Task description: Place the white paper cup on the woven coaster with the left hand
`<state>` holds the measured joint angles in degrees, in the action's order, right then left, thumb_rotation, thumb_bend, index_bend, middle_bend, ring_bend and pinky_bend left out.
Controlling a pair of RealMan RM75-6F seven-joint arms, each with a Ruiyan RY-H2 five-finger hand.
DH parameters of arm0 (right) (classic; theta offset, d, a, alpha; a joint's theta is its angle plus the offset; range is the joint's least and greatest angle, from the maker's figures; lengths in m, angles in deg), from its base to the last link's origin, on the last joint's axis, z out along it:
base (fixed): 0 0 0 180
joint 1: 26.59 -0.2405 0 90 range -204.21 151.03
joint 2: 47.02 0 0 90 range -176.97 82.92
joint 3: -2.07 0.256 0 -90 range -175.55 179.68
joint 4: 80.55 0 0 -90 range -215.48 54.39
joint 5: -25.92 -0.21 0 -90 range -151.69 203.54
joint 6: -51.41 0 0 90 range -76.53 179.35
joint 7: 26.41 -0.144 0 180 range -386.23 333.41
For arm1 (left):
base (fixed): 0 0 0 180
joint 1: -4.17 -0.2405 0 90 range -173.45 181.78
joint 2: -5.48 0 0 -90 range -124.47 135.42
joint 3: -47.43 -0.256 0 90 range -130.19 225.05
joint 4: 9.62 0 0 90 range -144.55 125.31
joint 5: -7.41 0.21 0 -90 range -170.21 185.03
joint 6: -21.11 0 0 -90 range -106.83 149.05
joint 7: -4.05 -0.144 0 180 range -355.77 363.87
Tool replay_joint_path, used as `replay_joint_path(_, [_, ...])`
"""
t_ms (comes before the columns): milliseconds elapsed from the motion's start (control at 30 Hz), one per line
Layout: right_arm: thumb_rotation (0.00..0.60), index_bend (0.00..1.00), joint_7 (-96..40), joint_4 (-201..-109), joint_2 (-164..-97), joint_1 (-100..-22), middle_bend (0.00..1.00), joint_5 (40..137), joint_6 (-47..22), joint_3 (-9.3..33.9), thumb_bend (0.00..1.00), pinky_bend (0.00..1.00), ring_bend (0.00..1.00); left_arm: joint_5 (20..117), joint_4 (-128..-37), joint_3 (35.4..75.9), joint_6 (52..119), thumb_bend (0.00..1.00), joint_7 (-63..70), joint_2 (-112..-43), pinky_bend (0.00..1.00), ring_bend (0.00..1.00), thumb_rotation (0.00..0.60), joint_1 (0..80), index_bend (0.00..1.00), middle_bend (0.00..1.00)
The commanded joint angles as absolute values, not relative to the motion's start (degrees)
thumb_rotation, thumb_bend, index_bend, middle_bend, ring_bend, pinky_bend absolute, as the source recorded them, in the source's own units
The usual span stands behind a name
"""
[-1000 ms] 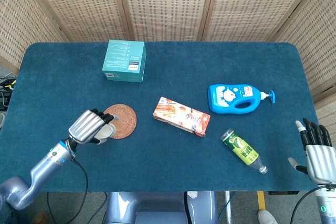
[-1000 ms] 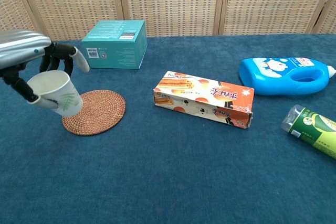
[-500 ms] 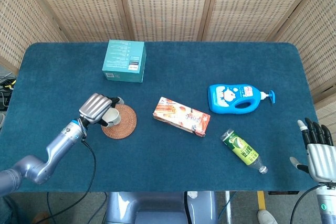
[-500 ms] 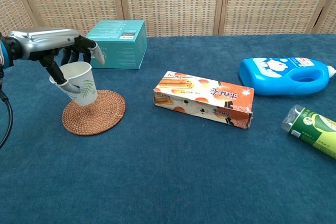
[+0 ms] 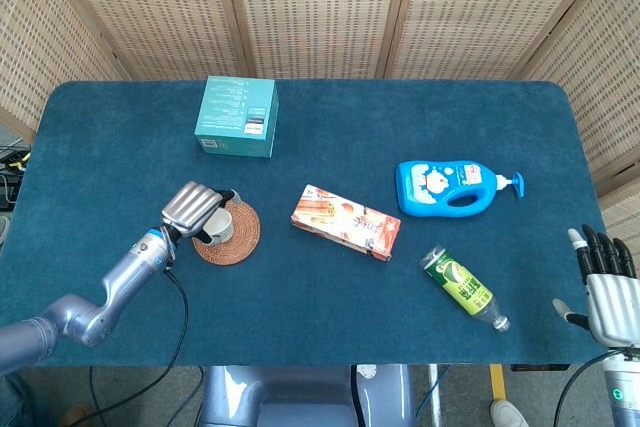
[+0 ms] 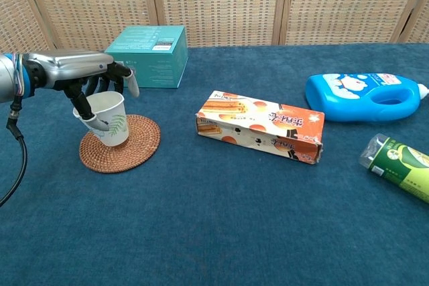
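Bench (image 6: 201, 232): flat top covered in dark blue cloth, backed by woven cane screens.

Item 1: white paper cup with a green leaf print (image 6: 109, 120); tilted, mouth up, over the left part of the round woven rattan coaster (image 6: 131, 145); whether its base touches the coaster cannot be told; in the head view the cup (image 5: 217, 221) shows at the coaster's (image 5: 238, 242) left edge, partly under the fingers.

Item 2: left hand (image 6: 90, 78), silver with dark fingers; wrapped about the cup's rim and side, holding it; seen from above (image 5: 196, 209) it covers much of the cup.

Item 3: right hand (image 5: 604, 287); at the bench's near right corner, fingers straight and spread, holding nothing; well apart from all goods.

Item 4: teal cardboard box (image 6: 147, 47); far left, behind the coaster.

Item 5: orange and white snack carton (image 6: 260, 125); lying flat mid-bench, right of the coaster.

Item 6: blue pump bottle with a cartoon label (image 6: 362, 97); on its side, far right.

Item 7: green-labelled plastic drink bottle (image 6: 400, 165); on its side, nearer than the blue bottle.
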<state>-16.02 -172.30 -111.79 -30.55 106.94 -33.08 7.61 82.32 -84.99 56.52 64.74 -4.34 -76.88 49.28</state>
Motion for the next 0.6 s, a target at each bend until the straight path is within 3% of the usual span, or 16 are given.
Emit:
replay_joint_path(33, [0.6, 0.03, -16.02, -172.4, -111.71, -30.54, 0.0, 106.83, -33.06, 7.64, 0.0, 0.0, 0.0, 81.69, -84.56, 56.34, 64.94, 0.0, -4.93, -77.37, 0.53, 0.43, 0.6, 49.35, 0.32, 0.43])
replay_joint_path(167, [0.6, 0.03, -16.1, -172.52, -111.62, -30.55, 0.0, 106.76, -33.01, 7.66, 0.0, 0.0, 0.0, 80.97, -84.22, 56.19, 65.32, 0.0, -5.42, -78.03, 0.49, 0.33, 0.6, 49.35, 0.3, 0.35])
replay_joint_path(433, [0.6, 0.04, -16.32, -172.59, -111.54, -30.46, 0.0, 106.96, -33.41, 7.71, 0.0, 0.0, 0.0, 81.8, -86.29, 55.69, 66.95, 0.0, -5.02, -77.33, 0.35, 0.12, 0.6, 49.31, 0.06, 0.1])
replay_joint_path(500, [0.6, 0.04, -16.4, -172.65, -111.49, -30.42, 0.0, 106.99, -33.48, 7.71, 0.0, 0.0, 0.0, 81.79, -87.39, 55.34, 66.67, 0.0, -4.81, -76.35, 0.2, 0.02, 0.6, 49.12, 0.0, 0.02])
replay_joint_path(600, [0.6, 0.04, -16.75, -172.89, -111.27, -30.29, 0.0, 107.16, -33.74, 7.69, 0.0, 0.0, 0.0, 80.77, -92.37, 54.43, 65.97, 0.0, -4.21, -71.74, 0.02, 0.0, 0.6, 47.9, 0.0, 0.0])
